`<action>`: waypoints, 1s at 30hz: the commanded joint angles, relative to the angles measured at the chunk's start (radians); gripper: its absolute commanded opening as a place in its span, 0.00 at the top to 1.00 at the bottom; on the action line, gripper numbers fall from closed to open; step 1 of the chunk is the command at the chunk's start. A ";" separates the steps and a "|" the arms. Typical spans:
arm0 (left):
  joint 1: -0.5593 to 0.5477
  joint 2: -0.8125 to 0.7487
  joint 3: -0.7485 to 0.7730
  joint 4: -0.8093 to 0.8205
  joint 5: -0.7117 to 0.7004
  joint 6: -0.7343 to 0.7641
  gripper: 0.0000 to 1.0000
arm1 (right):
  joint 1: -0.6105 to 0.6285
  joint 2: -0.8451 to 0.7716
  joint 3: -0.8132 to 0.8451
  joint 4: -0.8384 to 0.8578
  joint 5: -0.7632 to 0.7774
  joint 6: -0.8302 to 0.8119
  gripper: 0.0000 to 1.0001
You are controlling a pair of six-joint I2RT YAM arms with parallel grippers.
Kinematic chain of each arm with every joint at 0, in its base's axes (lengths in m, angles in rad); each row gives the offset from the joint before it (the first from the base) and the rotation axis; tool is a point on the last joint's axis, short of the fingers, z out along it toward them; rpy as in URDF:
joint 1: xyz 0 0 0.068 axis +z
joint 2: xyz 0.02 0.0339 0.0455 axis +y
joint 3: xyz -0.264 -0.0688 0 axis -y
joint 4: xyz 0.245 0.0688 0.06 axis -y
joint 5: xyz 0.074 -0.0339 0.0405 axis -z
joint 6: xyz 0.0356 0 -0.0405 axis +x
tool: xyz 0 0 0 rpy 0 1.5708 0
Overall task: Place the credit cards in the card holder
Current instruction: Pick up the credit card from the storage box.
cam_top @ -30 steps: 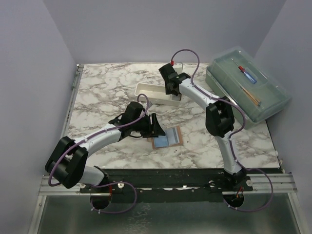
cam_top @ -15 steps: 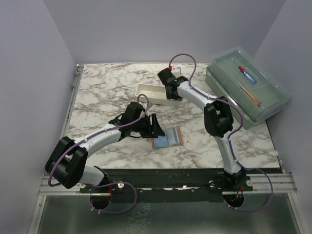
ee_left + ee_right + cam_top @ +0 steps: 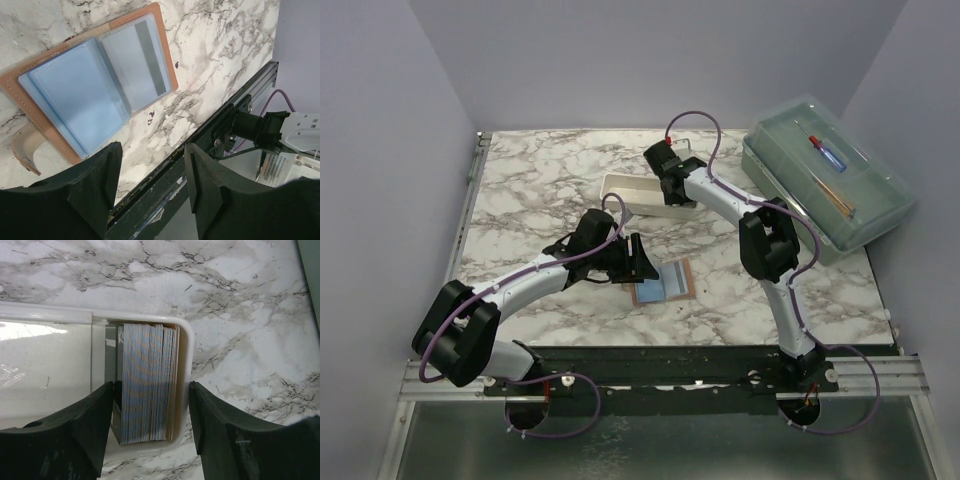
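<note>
Card holder point(image 3: 663, 282) open, lengthwise left-right

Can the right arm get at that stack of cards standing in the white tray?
Probably yes: its fingers stand open astride the cards, and nothing in the tray covers them.

Left end effector point(image 3: 151, 150) seemingly hides card holder point(image 3: 90, 90) corner.

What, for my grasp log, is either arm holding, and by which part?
Nothing. The right gripper straddles the credit cards, jaws not clamped; the left gripper hovers open, empty.
</note>
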 commanded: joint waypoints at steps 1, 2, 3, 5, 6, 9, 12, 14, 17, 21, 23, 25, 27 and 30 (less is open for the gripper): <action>0.001 0.005 0.005 0.012 -0.012 0.007 0.41 | -0.006 -0.058 0.001 -0.029 0.082 -0.053 0.37; 0.000 0.007 0.006 0.013 -0.012 0.007 0.41 | -0.006 -0.061 0.002 -0.030 0.084 -0.055 0.36; 0.001 0.006 0.006 0.013 -0.012 0.007 0.41 | -0.006 -0.064 0.001 -0.030 0.085 -0.056 0.35; 0.001 0.010 0.006 0.015 -0.011 0.006 0.41 | -0.007 -0.070 0.000 -0.021 0.085 -0.069 0.32; 0.001 0.010 0.006 0.015 -0.010 0.005 0.41 | -0.006 -0.070 -0.001 -0.019 0.086 -0.075 0.31; 0.001 0.012 0.005 0.016 -0.010 0.005 0.41 | -0.007 -0.064 0.002 -0.020 0.087 -0.089 0.31; 0.001 0.011 0.003 0.018 -0.010 0.004 0.41 | -0.007 -0.060 0.005 -0.034 0.089 -0.081 0.35; 0.001 0.012 0.003 0.018 -0.010 0.004 0.41 | -0.006 -0.061 0.001 -0.033 0.084 -0.079 0.39; 0.001 0.012 0.002 0.018 -0.009 0.005 0.41 | -0.006 -0.063 -0.001 -0.034 0.083 -0.080 0.45; 0.001 0.013 0.002 0.019 -0.009 0.004 0.41 | -0.005 -0.061 0.005 -0.035 0.080 -0.086 0.52; 0.001 0.012 0.000 0.019 -0.010 0.005 0.41 | -0.002 -0.060 0.012 -0.036 0.078 -0.091 0.56; 0.001 0.011 -0.002 0.020 -0.010 0.005 0.41 | 0.000 -0.058 0.015 -0.037 0.084 -0.097 0.56; 0.001 0.011 -0.004 0.021 -0.010 0.004 0.41 | 0.001 -0.056 0.020 -0.040 0.085 -0.101 0.56; 0.001 0.010 -0.004 0.021 -0.009 0.003 0.41 | 0.002 -0.054 0.023 -0.043 0.088 -0.103 0.56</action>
